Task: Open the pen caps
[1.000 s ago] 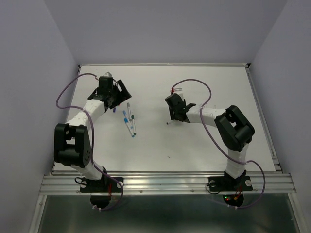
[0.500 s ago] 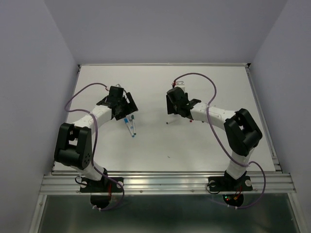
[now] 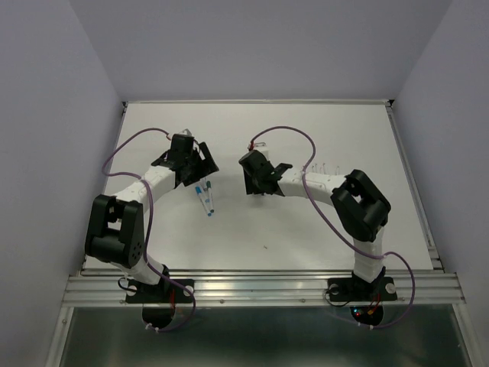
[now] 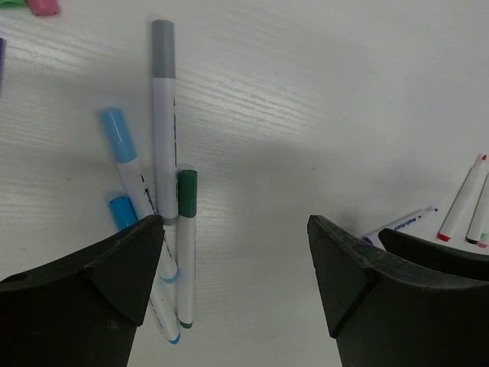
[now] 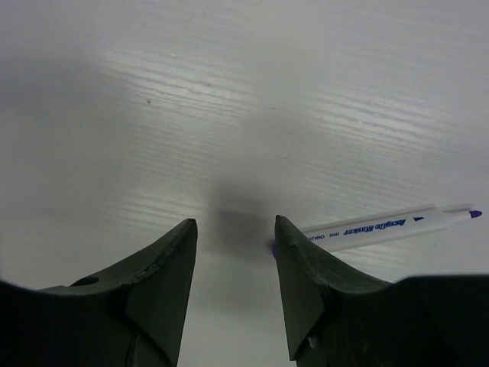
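Left gripper [image 4: 235,223]: claw released, jaws spread wide with nothing between them, held over a cluster of capped pens on the white table [image 3: 306,222]. The left wrist view shows four pens lying close together and roughly parallel. They are a grey-capped pen [image 4: 163,115], a light-blue-capped pen [image 4: 126,164] slanting just to its left, a green-capped pen [image 4: 186,245] just to its right, and a second blue-capped pen [image 4: 122,212] whose barrel passes behind the left finger [image 4: 99,283]. The green-capped pen lies just inside that finger's inner edge; contact cannot be determined. All four caps are on. A loose pink cap [image 4: 42,7] and a green piece [image 4: 11,3], both cut off by the frame, sit at the top left, well apart from the cluster. At the far right a red-tipped pen [image 4: 462,200] and a blue-tipped pen [image 4: 401,223] lie uncapped. Right gripper [image 5: 234,223]: claw released, jaws partly apart, grasping nothing, only bare table between them. An uncapped blue-violet-tipped pen [image 5: 382,225] lies just beside the right finger [image 5: 306,283], its rear end hidden at the fingertip. Overhead, the two grippers stand apart, and the pen cluster [image 3: 205,197] lies just on the near side of the left one
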`<action>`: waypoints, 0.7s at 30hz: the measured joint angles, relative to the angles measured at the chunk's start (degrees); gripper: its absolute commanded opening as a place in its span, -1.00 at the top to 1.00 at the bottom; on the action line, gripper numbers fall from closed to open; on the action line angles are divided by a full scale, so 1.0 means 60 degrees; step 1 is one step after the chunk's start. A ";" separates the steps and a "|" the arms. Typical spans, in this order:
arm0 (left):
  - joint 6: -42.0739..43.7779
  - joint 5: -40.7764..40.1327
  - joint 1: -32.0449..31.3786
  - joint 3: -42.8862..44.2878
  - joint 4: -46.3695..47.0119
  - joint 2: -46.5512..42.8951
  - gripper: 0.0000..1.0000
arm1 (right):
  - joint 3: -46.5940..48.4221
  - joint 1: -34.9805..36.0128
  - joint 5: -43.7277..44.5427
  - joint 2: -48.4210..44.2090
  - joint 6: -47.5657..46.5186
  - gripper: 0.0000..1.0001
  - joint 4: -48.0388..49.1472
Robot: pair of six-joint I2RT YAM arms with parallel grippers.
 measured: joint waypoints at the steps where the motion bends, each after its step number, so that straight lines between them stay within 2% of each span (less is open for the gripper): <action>1: 0.0000 0.0022 0.0000 0.0000 0.0040 0.0000 -0.74 | -0.0058 -0.0007 -0.0004 -0.0007 0.0036 0.00 0.0018; 6: -0.0004 0.0051 0.0000 0.0000 0.0127 0.0000 -0.74 | -0.0914 -0.0076 0.0164 -0.0131 0.0321 -0.01 -0.0055; 17: -0.0044 0.0189 -0.0011 -0.0120 0.0186 -0.0026 -0.72 | -0.1800 -0.0080 0.0707 -0.0823 0.0703 0.00 -0.0233; 21: -0.0117 0.0240 -0.0153 -0.0532 0.0168 -0.0076 -0.70 | -0.1869 -0.0080 0.0925 -0.0922 0.0718 -0.06 -0.0408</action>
